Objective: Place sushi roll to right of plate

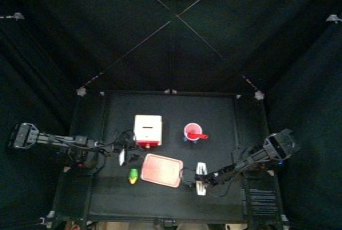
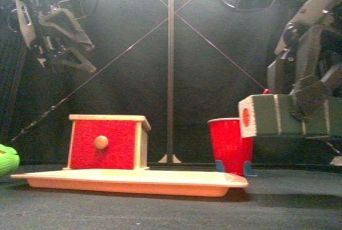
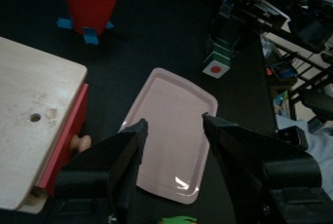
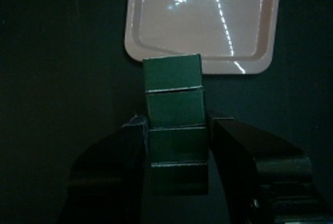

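From above, the right arm [image 1: 261, 154] reaches in from the right edge of the worktop [image 1: 221, 109], bent low and angled toward the front. Its claw [image 1: 207, 177] sits just right of the plate [image 1: 163, 171]. The roll [image 1: 201, 170] shows there only as a small dark shape at the claw's tip. The left arm [image 1: 60, 139] stretches in level from the left, and its claw [image 1: 123, 158] hangs by the plate's left rear corner, near the box [image 1: 147, 129].

From the front, the right arm hangs down on the right. The roll [image 2: 274, 114] is up off the worktop, right of the cup [image 2: 230, 144] and higher than the plate [image 2: 134, 182]. Its pale end face carries a red mark. The left arm is raised at the upper left.

The left wrist view shows the left claw [image 3: 173, 145] with its jaws spread wide and nothing between them, over the pink plate [image 3: 169, 140]. Beyond it the roll [image 3: 217, 64] looks dark green, with a red dot on its white end.

In the right wrist view, the right claw [image 4: 176, 135] grips the roll [image 4: 176, 111], a dark green block, with a jaw pressed to each side. The plate's near edge [image 4: 202, 62] lies just past it.
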